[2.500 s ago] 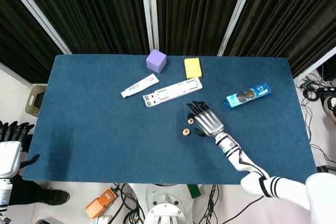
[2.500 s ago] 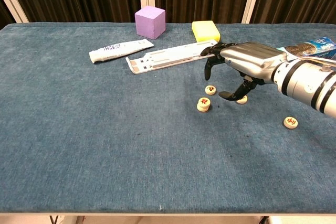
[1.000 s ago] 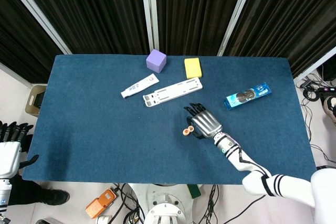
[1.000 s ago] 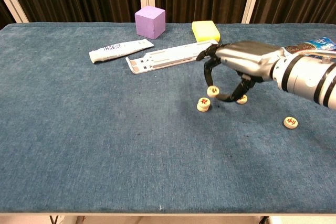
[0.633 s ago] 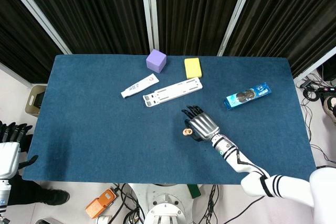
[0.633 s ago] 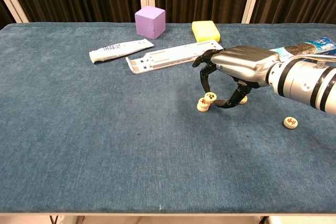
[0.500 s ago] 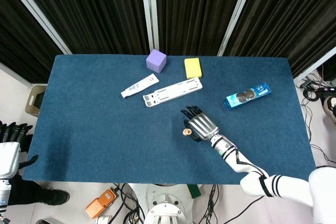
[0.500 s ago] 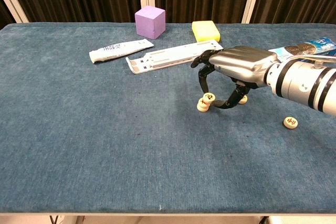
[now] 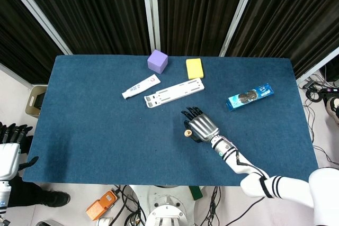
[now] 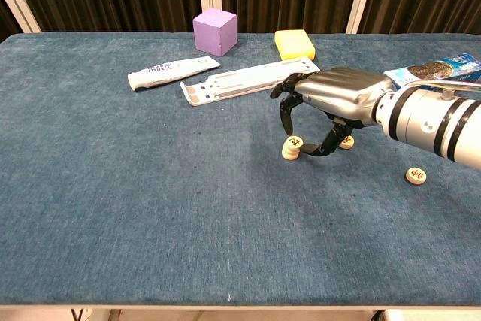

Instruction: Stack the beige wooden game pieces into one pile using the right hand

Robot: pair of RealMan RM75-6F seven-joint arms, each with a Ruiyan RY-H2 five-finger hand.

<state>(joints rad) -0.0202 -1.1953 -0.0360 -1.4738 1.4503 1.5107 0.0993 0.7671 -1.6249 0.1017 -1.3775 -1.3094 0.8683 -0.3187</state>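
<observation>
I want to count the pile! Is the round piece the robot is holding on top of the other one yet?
Yes, on top. In the chest view the piece in the right hand sits over the pile; whether it's let go, cannot tell.

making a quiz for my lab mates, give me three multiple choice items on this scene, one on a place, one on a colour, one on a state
1. Where does the purple cube stand?
A. at the far side of the table, left of the yellow sponge
B. at the near edge, beside the biscuit pack
C. on top of the toothpaste tube

2. What colour is the table cover?
A. red
B. blue
C. white

3. What is the right hand doing?
A. resting flat on the white tray
B. gripping the toothpaste tube
C. pinching a beige game piece over the pile

Answers:
1. A, the cube sits near the back curtain with the yellow sponge to its right.
2. B, the cloth is dark blue in both views.
3. C, its fingers meet on a beige game piece atop the pile, in the chest view.
</observation>
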